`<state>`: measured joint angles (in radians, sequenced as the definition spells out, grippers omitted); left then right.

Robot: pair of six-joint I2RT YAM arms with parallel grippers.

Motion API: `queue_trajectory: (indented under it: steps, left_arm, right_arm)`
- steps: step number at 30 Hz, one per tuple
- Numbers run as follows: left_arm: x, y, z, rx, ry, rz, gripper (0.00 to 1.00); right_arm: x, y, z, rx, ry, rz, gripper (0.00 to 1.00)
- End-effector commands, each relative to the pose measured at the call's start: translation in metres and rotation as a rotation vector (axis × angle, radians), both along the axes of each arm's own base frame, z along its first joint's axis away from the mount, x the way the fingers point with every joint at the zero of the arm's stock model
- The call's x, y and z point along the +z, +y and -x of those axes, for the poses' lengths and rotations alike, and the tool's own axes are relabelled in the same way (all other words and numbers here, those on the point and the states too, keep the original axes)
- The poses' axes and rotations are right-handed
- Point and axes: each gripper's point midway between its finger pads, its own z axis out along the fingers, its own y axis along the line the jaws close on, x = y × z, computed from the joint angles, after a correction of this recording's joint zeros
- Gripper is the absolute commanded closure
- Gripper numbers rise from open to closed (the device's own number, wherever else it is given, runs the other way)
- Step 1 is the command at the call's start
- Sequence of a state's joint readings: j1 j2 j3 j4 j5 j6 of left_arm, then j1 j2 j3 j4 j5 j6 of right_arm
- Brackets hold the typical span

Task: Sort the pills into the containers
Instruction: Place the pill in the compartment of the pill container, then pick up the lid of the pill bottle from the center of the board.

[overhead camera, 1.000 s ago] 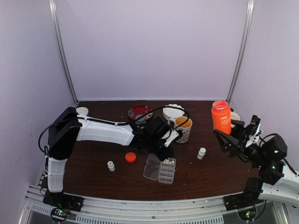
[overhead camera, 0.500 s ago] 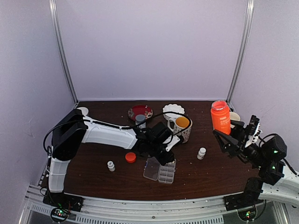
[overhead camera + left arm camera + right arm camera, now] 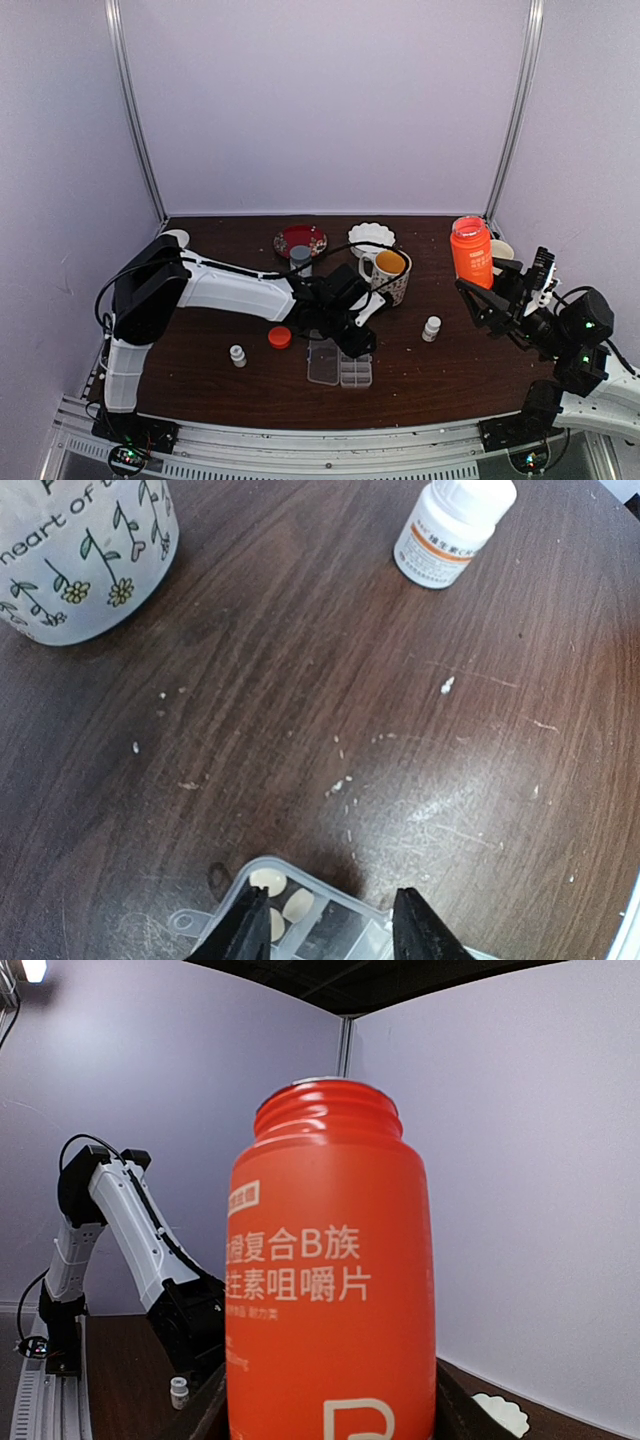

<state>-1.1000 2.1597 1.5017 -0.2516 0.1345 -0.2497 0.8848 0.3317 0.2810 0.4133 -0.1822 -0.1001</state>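
The clear pill box (image 3: 341,364) lies open near the table's front, its lid flat on the left. My left gripper (image 3: 351,340) hovers over its far end. In the left wrist view the gripper (image 3: 335,927) is open and empty. Its jaws straddle the box's corner (image 3: 330,895), where cream pills (image 3: 268,882) lie in a cell. Pale specks (image 3: 337,785) dot the wood beyond. My right gripper (image 3: 490,296) is shut on an uncapped orange bottle (image 3: 472,250), held upright above the table at the right. The bottle fills the right wrist view (image 3: 330,1280).
A flowered mug (image 3: 392,275) stands just behind the left gripper, also in the left wrist view (image 3: 80,550). Small white bottles stand at right (image 3: 431,328) and left (image 3: 238,355). An orange cap (image 3: 280,337) lies left of the box. A red bowl (image 3: 300,240) and a white bowl (image 3: 371,237) stand at the back.
My left gripper has moved nearer and lower, over the pill box's far end. The box has turned squarer to the table edge. The right arm has not moved.
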Motion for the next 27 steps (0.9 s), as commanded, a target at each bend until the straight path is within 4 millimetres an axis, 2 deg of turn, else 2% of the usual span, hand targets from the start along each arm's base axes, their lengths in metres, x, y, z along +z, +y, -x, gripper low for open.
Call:
queue_trajectory:
  steps: [1,4,7,11,16,18,19,21,23,27]
  left_arm:
    - [0.038,-0.004,-0.002,0.006,-0.053,0.04,0.56]
    - [0.055,0.006,-0.005,0.052,-0.076,0.043,0.55]
    - [0.073,0.02,-0.007,0.103,-0.097,0.06,0.51]
    - [0.082,0.052,-0.016,0.202,-0.157,0.001,0.47]
    - [0.073,0.105,-0.027,0.325,-0.156,-0.152,0.41]
    - [0.067,0.128,-0.029,0.371,-0.151,-0.204,0.36]
    - [0.064,0.142,-0.033,0.411,-0.144,-0.233,0.28]
    - [0.057,0.16,-0.037,0.45,-0.096,-0.257,0.06]
    - [0.049,0.17,-0.04,0.469,-0.048,-0.261,0.02]
    - [0.043,0.181,-0.045,0.494,-0.047,-0.301,0.05]
  right_arm:
    - [0.005,-0.003,0.002,0.003,-0.003,-0.025,1.0]
    - [0.004,-0.002,0.002,0.01,0.002,-0.024,1.0]
    - [0.001,0.0,0.003,0.026,0.008,-0.021,1.0]
    - [-0.003,0.003,0.005,0.051,0.013,-0.025,1.0]
    - [-0.004,0.006,0.005,0.062,0.015,-0.027,1.0]
    - [-0.004,0.007,0.005,0.067,0.013,-0.025,1.0]
    - [-0.005,0.008,0.005,0.069,0.014,-0.022,1.0]
    - [-0.005,0.009,0.005,0.074,0.013,-0.02,1.0]
    - [-0.007,0.011,0.005,0.077,0.015,-0.019,1.0]
    - [-0.007,0.013,0.005,0.089,0.017,-0.018,1.0]
